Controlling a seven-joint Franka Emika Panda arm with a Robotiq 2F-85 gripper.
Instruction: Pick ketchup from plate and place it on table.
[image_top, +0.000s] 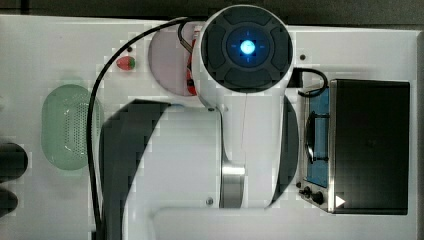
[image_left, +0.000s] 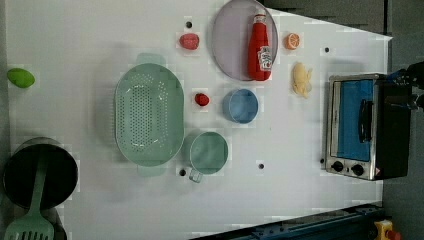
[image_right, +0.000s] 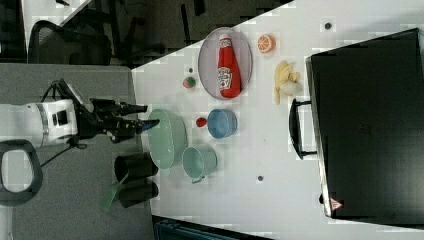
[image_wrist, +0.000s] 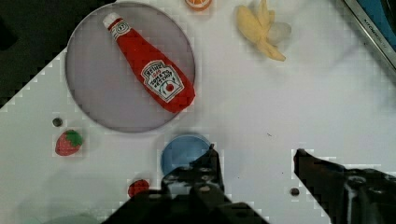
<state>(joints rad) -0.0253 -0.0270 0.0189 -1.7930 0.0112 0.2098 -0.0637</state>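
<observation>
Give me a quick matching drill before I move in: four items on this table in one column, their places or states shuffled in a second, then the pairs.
1. ketchup
2. strawberry
3. gripper
4. colander

A. open, holding nothing
B. lying on the plate
C. beside the green cup
D. on the table, just off the plate's rim

Pairs: 1-B, 2-D, 3-A, 4-C

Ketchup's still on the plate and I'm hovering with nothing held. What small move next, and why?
Probably shift the gripper across toward the ketchup. It lies flat on the plate, untouched, while the open jaws hang over bare table beside the blue bowl.
</observation>
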